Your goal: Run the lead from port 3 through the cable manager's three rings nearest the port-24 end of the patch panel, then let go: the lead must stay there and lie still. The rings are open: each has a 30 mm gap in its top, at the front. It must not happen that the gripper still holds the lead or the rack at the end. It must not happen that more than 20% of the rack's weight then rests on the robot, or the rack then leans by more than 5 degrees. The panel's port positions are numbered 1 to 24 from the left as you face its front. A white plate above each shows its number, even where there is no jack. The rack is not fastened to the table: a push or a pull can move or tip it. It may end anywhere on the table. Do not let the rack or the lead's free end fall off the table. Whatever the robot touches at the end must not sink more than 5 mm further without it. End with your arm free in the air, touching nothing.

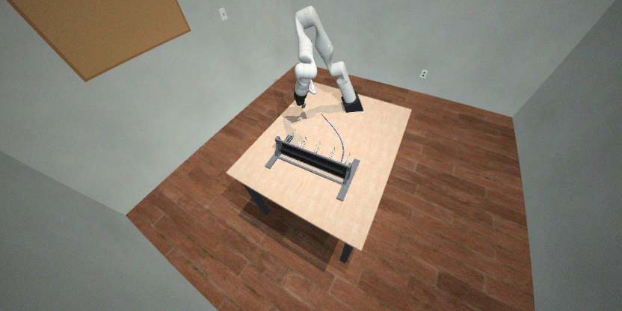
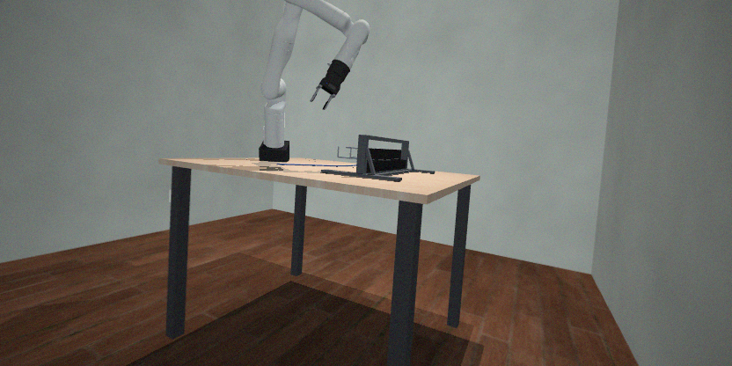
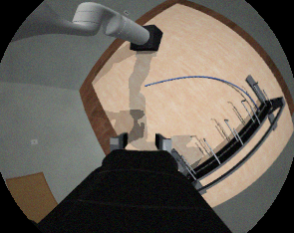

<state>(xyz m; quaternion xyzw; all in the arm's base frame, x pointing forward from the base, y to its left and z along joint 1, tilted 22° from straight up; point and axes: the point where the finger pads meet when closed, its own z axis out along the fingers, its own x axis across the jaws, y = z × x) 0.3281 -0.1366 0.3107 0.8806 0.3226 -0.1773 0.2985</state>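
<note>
The bench (image 1: 304,196) stood on dark legs, a pale wooden top carrying everything I had to work with. My arm (image 2: 279,56) rose from its black base near the middle of the bench's far edge, folded high, and bent back down toward the left edge.

The rack (image 1: 312,161) sat about mid-bench, a grey frame on two long feet, with the dark patch panel (image 1: 311,156) running across it. Behind the panel, on the side facing my base, the cable manager's rings (image 1: 318,146) stood up in a row, thin and pale; from the top view I could count several but could not make out their gaps.

The lead (image 1: 336,131) was a thin blue line. One end ran to the panel near the rack's end closest to my base side of the bench, and from there it curved across the bare wood toward my base, its free end lying on the bench well short of the edge. In the wrist view the lead (image 3: 190,80) swept clear of the rings rather than through them, as far as I could tell.

My pincer (image 2: 322,98) hung well above the bench near the left edge, apart from rack and lead, fingers spread fully and holding nothing.
</note>
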